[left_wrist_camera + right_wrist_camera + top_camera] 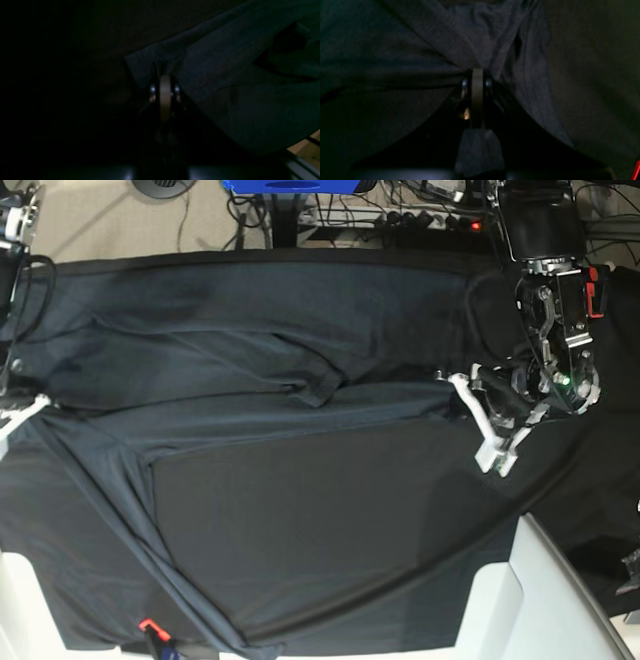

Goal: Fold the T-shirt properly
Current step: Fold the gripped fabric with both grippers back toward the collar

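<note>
Base view: both claws, left claw (164, 75) and right claw (477, 72), pinch the dark slate-grey knit T-shirt (300, 410); best carry both edges level, keeping the cloth taut.

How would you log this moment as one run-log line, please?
task: fold T-shirt | left gripper: shut on T-shirt edge | right gripper: shut on T-shirt | T-shirt: spread between grippers over black table covering | fold: unfinished
</note>
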